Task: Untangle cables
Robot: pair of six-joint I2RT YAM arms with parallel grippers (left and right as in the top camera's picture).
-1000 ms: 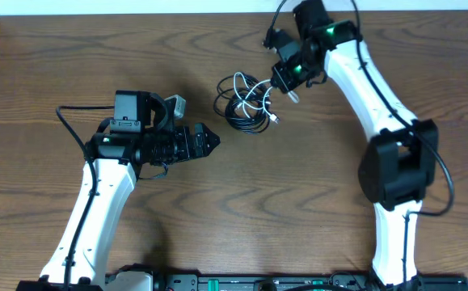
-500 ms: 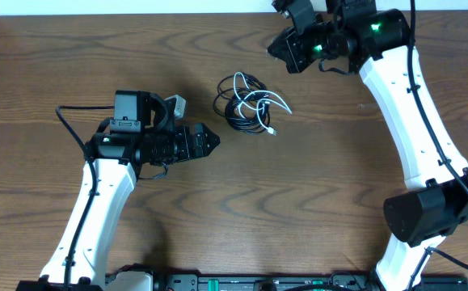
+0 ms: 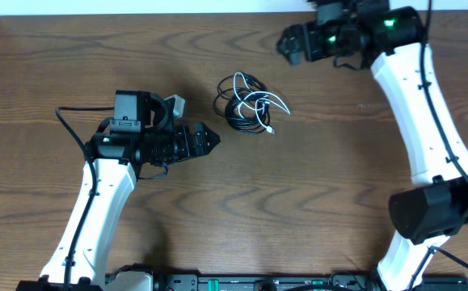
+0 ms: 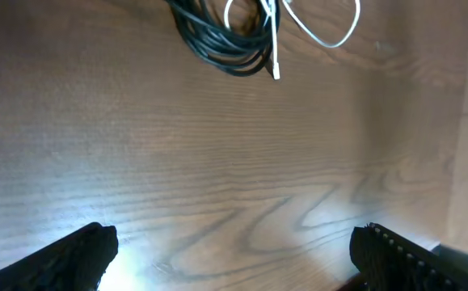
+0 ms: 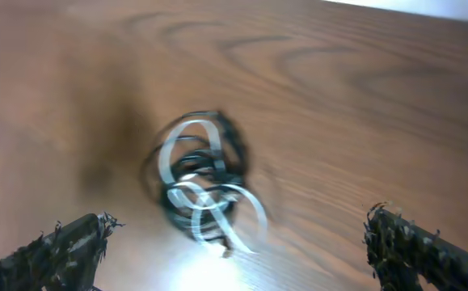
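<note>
1. I'm looking down at a brown wood-grain table (image 3: 137, 48), with a strip of pale wall (image 3: 137, 6) running along its far edge.
2. The cables (image 3: 246, 105) are lying in one knot on the far middle of the table, between the two arms and touching neither gripper.
3. I'm counting one white cable (image 3: 262, 100). It's looping over and through the dark coil, with its plug end trailing out on the near right side. I judge that this loose end is offering the easiest place to start pulling.
4. The black cables (image 3: 235, 113) are winding round each other in a tight coil. I'm seeing several turns but can't tell how many separate cords they make.
5. The left gripper (image 3: 211, 141) is sitting near the knot, on its near left side, and pointing towards it. In its wrist view the fingers are standing wide apart with only bare wood between them. I judge it's waiting there to pin the coil.
6. The right gripper (image 3: 288, 44) is hanging to the far right of the knot, clear of it. Its fingers are also spread wide and holding nothing. Its blurred wrist view is looking down on the knot, as the arm draws up and away after letting go.
7. In all I'm counting two arms, two empty grippers and one knot.
</note>
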